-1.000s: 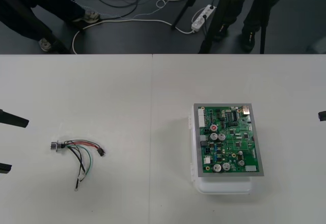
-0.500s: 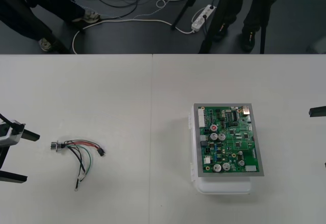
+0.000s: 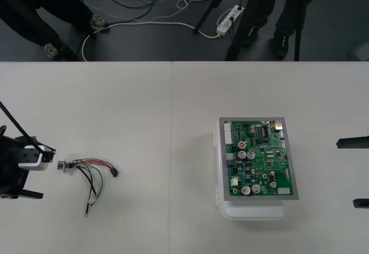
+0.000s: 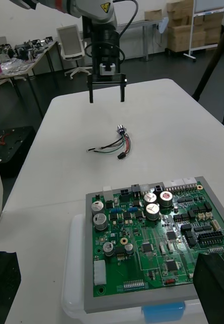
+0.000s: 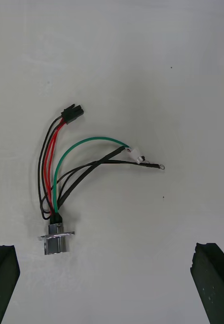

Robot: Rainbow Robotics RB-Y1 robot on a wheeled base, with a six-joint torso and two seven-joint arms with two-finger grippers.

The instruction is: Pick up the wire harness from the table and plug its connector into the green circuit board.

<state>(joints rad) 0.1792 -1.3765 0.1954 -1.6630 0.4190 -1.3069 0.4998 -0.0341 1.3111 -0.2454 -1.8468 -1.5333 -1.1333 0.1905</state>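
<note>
Front view first: the small wire harness of thin red, black and green wires (image 3: 89, 173) lies loose on the left side of the plain light table (image 3: 144, 121). It's well apart from the green circuit board (image 3: 259, 159) on its white plastic base (image 3: 253, 210). Our left gripper (image 3: 43, 172) sits just beside the harness's round metal socket (image 3: 62, 165), spread wide and holding nothing. The right gripper (image 3: 353, 173) waits at the right edge, also wide open and empty.

Right wrist view: board up close, harness lying far beyond it, not plugged in.

Left wrist view: the socket is just ahead of our open black fingers (image 5: 3, 278), with the small black plug (image 5: 71, 112) at the wires' far end.

We reckon it's light and floppy, so pinching the rigid socket or plug body beats grabbing thin wires.
</note>
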